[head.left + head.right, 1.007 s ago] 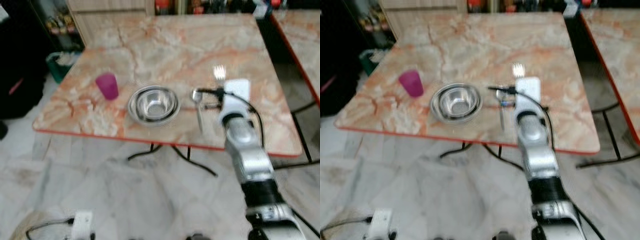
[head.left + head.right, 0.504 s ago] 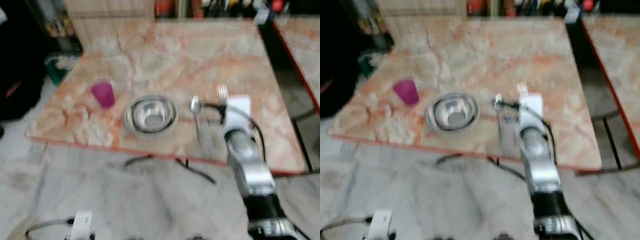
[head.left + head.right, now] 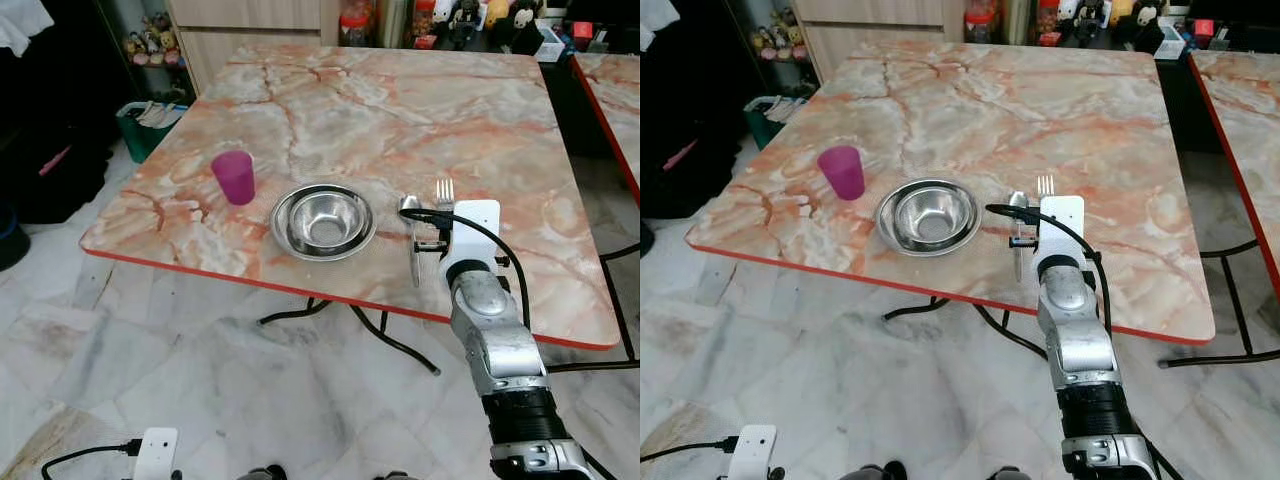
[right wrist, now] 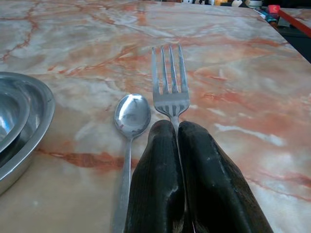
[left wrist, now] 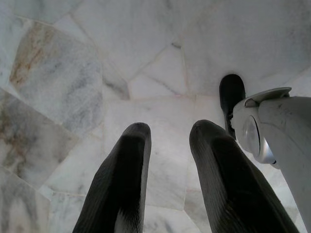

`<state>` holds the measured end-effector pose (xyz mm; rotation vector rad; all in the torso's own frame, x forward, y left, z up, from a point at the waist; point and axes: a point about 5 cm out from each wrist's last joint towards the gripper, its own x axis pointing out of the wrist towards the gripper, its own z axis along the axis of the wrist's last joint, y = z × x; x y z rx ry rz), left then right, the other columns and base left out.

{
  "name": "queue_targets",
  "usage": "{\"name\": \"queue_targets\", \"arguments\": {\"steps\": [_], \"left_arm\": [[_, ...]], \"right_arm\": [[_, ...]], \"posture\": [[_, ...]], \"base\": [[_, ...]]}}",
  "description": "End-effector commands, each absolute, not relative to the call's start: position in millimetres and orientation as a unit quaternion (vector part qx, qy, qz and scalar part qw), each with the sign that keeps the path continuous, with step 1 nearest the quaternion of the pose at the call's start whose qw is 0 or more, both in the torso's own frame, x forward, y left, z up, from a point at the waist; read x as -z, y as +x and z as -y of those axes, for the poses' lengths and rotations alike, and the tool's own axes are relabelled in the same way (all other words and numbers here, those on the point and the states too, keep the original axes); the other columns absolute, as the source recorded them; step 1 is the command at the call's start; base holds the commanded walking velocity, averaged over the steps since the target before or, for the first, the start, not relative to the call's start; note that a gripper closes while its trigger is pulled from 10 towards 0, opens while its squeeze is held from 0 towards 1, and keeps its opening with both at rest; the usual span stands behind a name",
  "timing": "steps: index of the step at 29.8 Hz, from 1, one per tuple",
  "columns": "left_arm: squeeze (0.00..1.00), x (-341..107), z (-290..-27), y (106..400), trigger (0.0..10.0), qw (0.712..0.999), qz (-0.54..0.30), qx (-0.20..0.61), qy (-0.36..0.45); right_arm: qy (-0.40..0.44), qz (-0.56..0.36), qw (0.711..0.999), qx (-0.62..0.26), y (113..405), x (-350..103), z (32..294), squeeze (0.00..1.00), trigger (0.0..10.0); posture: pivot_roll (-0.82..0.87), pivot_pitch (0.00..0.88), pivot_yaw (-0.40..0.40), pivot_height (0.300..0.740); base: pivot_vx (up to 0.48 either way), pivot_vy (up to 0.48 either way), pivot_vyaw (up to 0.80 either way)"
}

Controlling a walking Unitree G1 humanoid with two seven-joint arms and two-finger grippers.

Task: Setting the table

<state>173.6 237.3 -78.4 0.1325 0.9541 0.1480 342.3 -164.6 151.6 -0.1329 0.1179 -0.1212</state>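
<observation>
Two fingers of the right gripper (image 4: 177, 145) are clamped on the fork (image 4: 169, 85), held beside the spoon (image 4: 131, 116) near the table's (image 3: 400, 90) near edge, seemingly for laying parallel; the left gripper (image 5: 167, 145) is parted.

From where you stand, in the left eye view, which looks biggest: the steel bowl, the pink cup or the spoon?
1. steel bowl, plainly the widest.
2. spoon, long but thin.
3. pink cup, shorter than the spoon, though bulkier; those two are close.

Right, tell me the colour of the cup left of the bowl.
Magenta pink; the plastic cup shows best in the left eye view.
</observation>
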Motion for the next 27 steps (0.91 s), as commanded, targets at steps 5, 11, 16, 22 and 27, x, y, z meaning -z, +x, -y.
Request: {"name": "queue_targets", "arguments": {"steps": [5, 11, 16, 22, 27], "left_arm": [[0.0, 81.5, -241.6, 164.6, 10.0, 0.876, -0.472, -0.077, 0.067], [0.0, 82.0, -240.9, 164.0, 10.0, 0.876, -0.473, -0.077, 0.065], [0.0, 82.1, -240.0, 164.4, 10.0, 0.875, -0.473, -0.077, 0.065], [0.0, 82.1, -239.3, 164.9, 10.0, 0.876, -0.472, -0.076, 0.066], [0.0, 82.1, -239.3, 164.9, 10.0, 0.876, -0.472, -0.076, 0.066]], "right_arm": [[-0.062, -0.05, 0.995, 0.056, 342.0, -156.8, 161.7, 0.0, 10.0], [-0.061, -0.051, 0.995, 0.058, 342.3, -156.7, 162.0, 0.0, 10.0], [-0.06, -0.05, 0.995, 0.059, 342.3, -156.9, 162.0, 0.0, 10.0], [-0.059, -0.05, 0.995, 0.06, 341.0, -156.6, 162.0, 0.0, 10.0], [-0.059, -0.05, 0.995, 0.06, 341.0, -156.6, 162.0, 0.0, 10.0]], "posture": [[-0.01, 0.19, 0.052, 0.74], [-0.01, 0.192, 0.052, 0.74], [-0.01, 0.192, 0.052, 0.74], [-0.01, 0.192, 0.053, 0.74], [-0.01, 0.192, 0.053, 0.74]], "base": [[0.256, 0.0, 0.0], [0.268, 0.0, 0.0], [0.28, 0.0, 0.0], [0.284, 0.0, 0.0], [0.285, 0.0, 0.0]]}}
